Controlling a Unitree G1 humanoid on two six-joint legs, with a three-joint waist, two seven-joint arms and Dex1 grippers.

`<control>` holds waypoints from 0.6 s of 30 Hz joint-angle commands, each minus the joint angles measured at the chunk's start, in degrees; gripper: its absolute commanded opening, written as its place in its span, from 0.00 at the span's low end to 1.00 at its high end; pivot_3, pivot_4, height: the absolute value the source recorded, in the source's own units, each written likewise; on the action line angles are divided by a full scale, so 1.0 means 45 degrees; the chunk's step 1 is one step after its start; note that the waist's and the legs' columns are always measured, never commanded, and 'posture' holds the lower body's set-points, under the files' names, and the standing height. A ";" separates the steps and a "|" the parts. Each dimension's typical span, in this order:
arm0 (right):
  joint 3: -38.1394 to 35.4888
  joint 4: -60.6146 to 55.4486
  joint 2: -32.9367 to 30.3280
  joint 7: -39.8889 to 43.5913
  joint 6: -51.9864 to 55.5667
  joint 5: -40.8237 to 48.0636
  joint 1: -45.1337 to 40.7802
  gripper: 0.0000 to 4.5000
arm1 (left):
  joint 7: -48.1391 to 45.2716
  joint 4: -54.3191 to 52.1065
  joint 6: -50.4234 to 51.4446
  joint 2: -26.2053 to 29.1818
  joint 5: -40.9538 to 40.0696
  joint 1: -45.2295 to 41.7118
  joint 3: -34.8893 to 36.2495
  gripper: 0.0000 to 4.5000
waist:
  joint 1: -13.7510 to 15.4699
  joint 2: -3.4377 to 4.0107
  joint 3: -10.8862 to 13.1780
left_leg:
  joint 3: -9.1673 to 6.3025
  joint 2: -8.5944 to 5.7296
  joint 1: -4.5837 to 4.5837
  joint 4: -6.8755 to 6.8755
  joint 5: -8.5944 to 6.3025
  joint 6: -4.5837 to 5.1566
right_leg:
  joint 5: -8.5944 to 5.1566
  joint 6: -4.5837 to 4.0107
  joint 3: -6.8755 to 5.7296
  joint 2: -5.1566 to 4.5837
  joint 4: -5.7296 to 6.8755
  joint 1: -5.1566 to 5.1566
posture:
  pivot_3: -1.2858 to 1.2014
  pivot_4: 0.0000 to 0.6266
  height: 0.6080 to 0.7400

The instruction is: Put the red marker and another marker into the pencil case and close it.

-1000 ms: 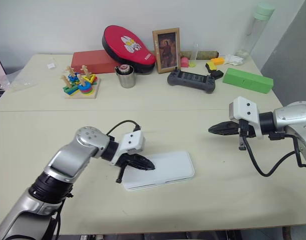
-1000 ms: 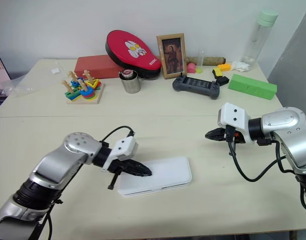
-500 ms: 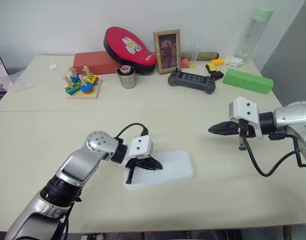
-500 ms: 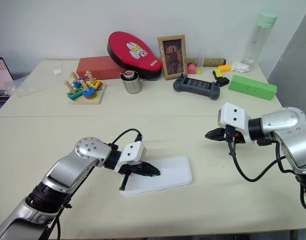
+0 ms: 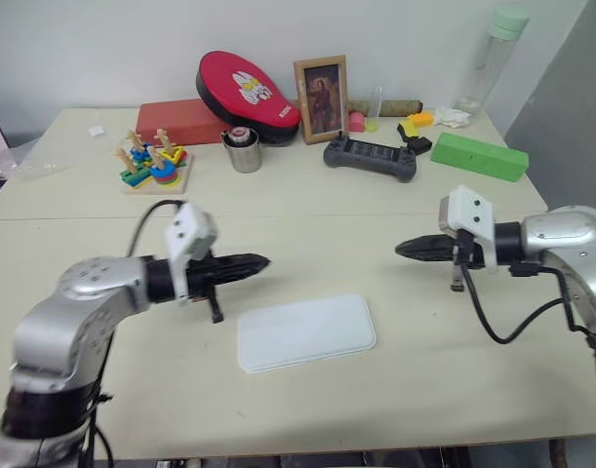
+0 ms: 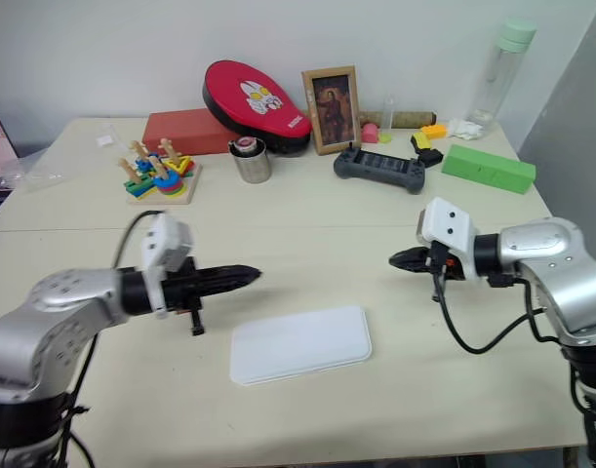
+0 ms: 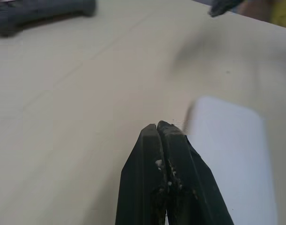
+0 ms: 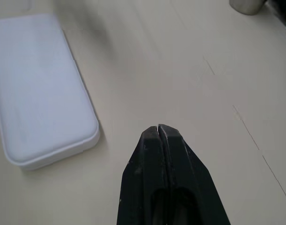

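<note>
From the head camera, a flat white plastic rectangular pencil case [image 5: 306,332] with rounded corners is lying closed on the pale beige table [image 5: 376,409], near the front edge, with no readable writing on its lid. The left gripper [image 5: 261,261] is hovering above the table just behind the case's left end, pointing right, its two black fingers pressed together and carrying nothing. The right gripper [image 5: 399,250] is hanging well right of the case, pointing left, pinched closed and empty. In the left wrist camera, the joined fingertips [image 7: 157,129] are aiming past the case. In the right wrist camera, the closed fingers [image 8: 159,136] are sitting beside it, apart.
</note>
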 commanded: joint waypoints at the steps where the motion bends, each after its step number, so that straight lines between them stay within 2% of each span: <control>1: -0.0344 -0.0248 0.0324 -0.0821 0.0408 0.0044 0.0122 0.00 | 0.1410 -0.0736 -0.0489 -0.0261 0.0502 0.1430 0.1394 0.01 | 0.0042 -0.0001 0.0000 | -0.0001 -0.0001 -0.0002 0.0000 0.0000 0.0000 | 0.0000 0.0000 -0.0003 0.0000 0.0004 -0.0002 | 0.52 0.24 1.00; 9: -0.0844 0.0653 0.0524 -0.2002 0.0602 -0.0285 0.1080 0.00 | 0.4178 -0.0778 -0.0897 -0.1713 0.1036 0.2514 0.2334 0.01 | 0.0385 -0.0017 -0.0004 | -0.0004 -0.0001 -0.0003 0.0018 0.0000 -0.0001 | 0.0007 0.0003 -0.0008 -0.0001 -0.0016 0.0018 | 0.52 0.24 1.00; 18: -0.1603 0.1510 0.0325 -0.2646 0.0244 -0.0578 0.2525 0.00 | 0.4968 0.0220 -0.1822 -0.2166 0.1170 0.2771 0.2505 0.01 | 0.0349 -0.0016 -0.0004 | 0.0001 -0.0001 -0.0003 0.0005 0.0000 -0.0001 | 0.0009 0.0001 -0.0004 0.0000 -0.0031 0.0012 | 0.52 0.24 1.00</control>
